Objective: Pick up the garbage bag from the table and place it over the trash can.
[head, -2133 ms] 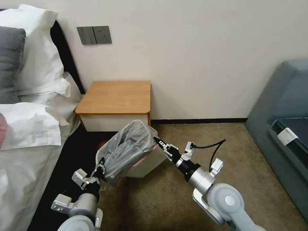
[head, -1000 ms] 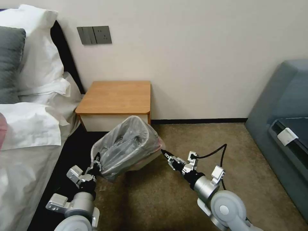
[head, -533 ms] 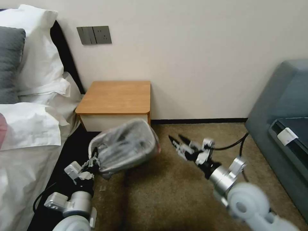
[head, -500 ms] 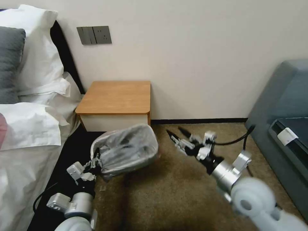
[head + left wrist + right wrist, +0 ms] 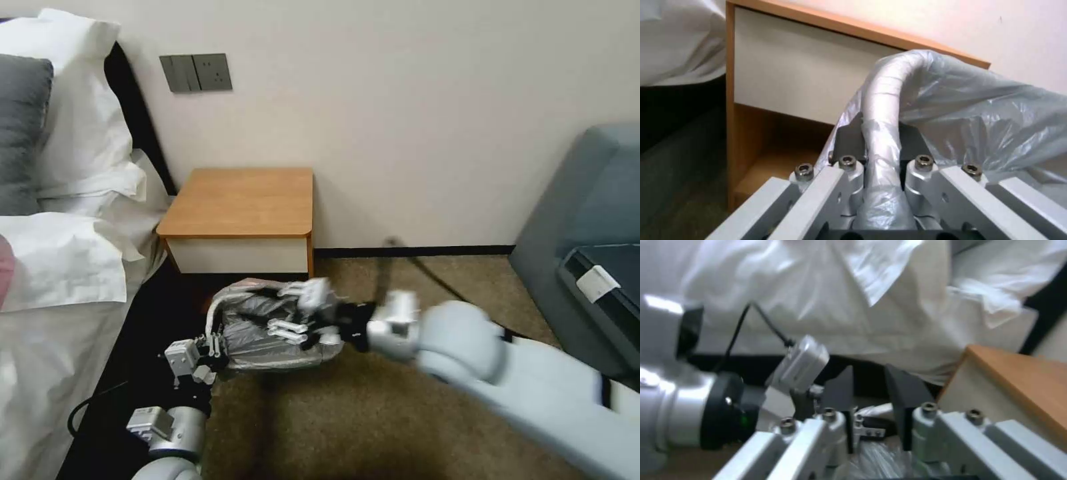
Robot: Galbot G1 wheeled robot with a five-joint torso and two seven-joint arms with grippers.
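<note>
Nightstand [image 5: 241, 200]: bare orange-brown top, against the wall, behind the work.

Trash can [image 5: 313, 357]: on the carpet in front of the nightstand, tipped toward the robot, already sheathed.

Garbage bag [image 5: 267, 327]: grey film stretched over the can's rolled rim.

Right gripper [image 5: 283, 327]: above the bagged opening, fingers parted, holding nothing.

Left gripper [image 5: 880, 146]: clamped on the film-covered rim at the near-left corner.

Handling note: keep the left clamp steady; smooth film evenly, avoid tugging it off the far rim.
</note>
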